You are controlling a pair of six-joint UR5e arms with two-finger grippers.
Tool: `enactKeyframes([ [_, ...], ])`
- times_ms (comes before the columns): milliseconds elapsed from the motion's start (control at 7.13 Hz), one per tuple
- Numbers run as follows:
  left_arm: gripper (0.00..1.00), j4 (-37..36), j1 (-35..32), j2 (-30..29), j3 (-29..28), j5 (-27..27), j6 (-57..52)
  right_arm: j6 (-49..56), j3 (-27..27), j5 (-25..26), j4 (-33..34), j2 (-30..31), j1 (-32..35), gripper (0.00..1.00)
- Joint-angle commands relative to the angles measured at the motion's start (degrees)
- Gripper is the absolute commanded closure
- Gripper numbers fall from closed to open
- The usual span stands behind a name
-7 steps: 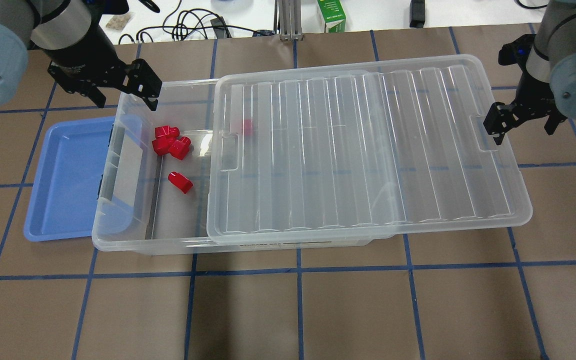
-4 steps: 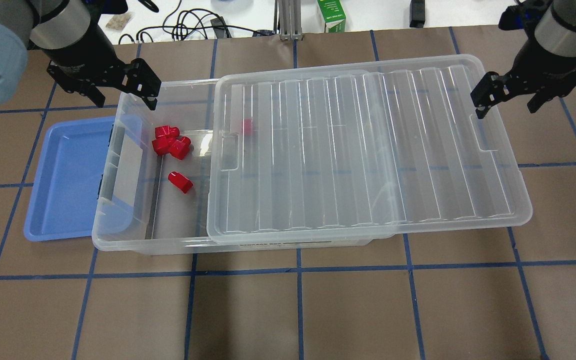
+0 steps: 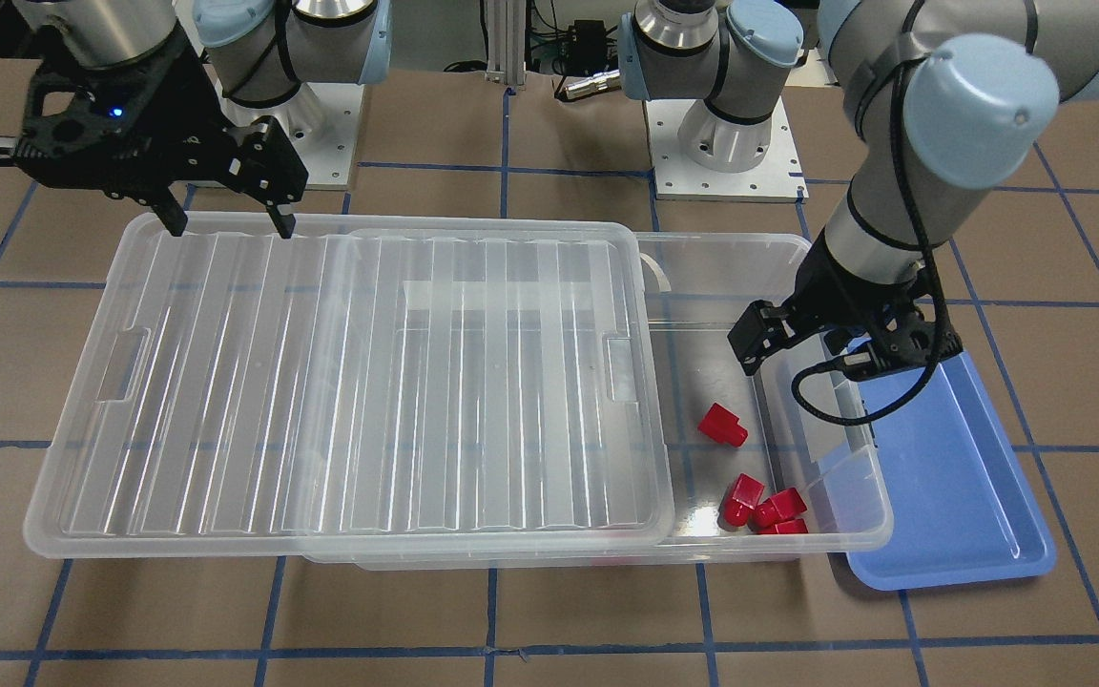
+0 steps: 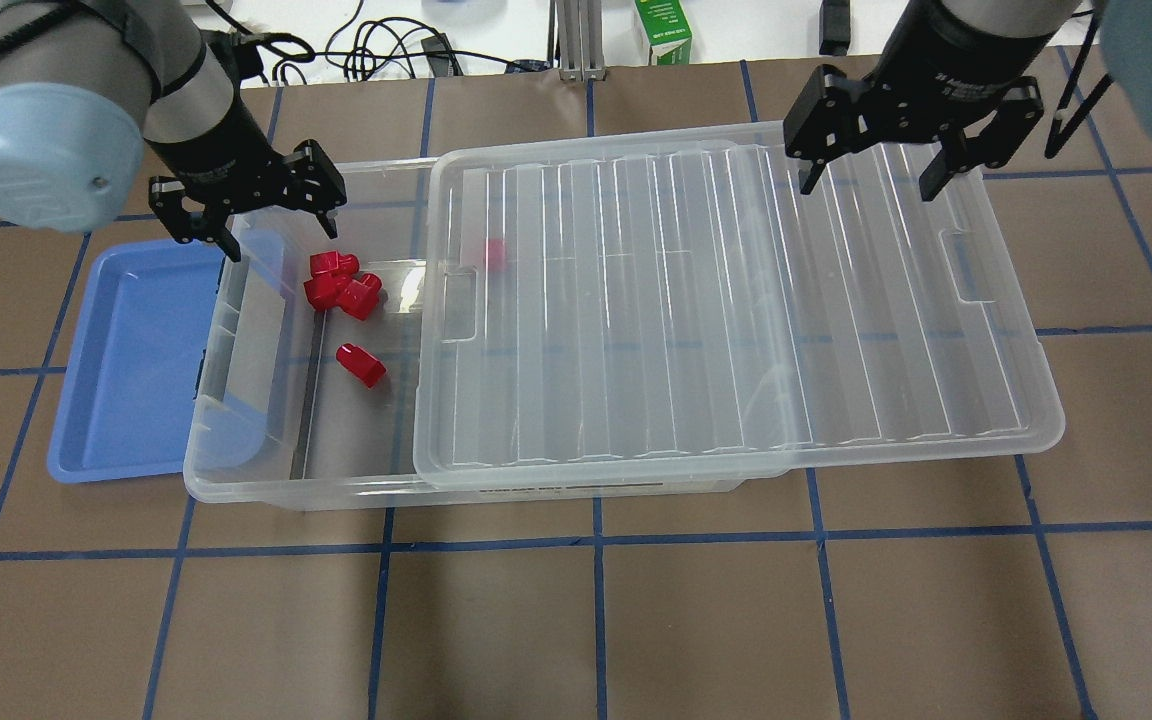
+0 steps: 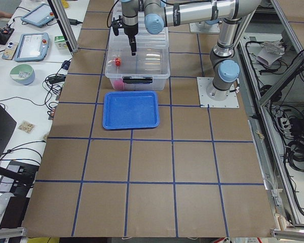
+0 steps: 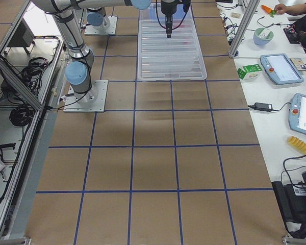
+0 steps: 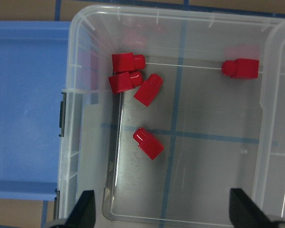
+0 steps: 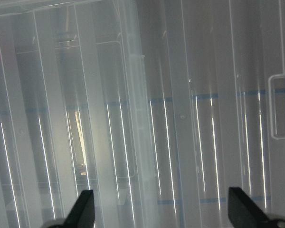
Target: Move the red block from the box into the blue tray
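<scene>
The clear box (image 4: 236, 485) has its ribbed lid (image 4: 736, 300) slid aside, so its left end is open. Several red blocks lie inside: a cluster (image 4: 338, 280), a single one (image 4: 361, 365), and one under the lid (image 4: 494, 252). In the left wrist view they show below the camera, the single one (image 7: 148, 143) nearest. My left gripper (image 4: 283, 240) is open and empty above the box's open end, near the cluster. The blue tray (image 4: 136, 360) lies empty against the box's left end. My right gripper (image 4: 866, 188) is open and empty above the lid's middle.
The lid (image 3: 321, 382) overhangs the box toward my right. The box's left rim overlaps the tray's edge (image 3: 950, 496). Cables and a green carton (image 4: 663, 30) lie beyond the table's far edge. The right wrist view shows only the lid (image 8: 180, 118).
My right gripper has left the lid's right end, moving up and left over its middle. My left gripper has come down over the box's open end.
</scene>
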State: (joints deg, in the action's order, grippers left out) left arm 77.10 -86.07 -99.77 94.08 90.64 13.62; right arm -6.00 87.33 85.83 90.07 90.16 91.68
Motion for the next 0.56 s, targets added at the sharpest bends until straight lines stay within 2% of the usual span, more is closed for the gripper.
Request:
enactKeyframes([
  [0, 0.00, -12.3, -0.3, -3.5, 8.1, 0.1, 12.9, -1.2, 2.6, 1.6, 2.3, -0.1, 1.4, 0.00],
  [280, 0.00, -15.0, -0.4, -5.5, 12.0, -0.5, 14.4, -1.2, 2.4, 2.9, 2.2, 0.2, 1.4, 0.00],
  [421, 0.00, -19.6, -0.4, -6.8, 13.7, 0.1, 18.4, -1.1, 2.3, 2.9, 2.2, 0.2, 1.4, 0.00],
])
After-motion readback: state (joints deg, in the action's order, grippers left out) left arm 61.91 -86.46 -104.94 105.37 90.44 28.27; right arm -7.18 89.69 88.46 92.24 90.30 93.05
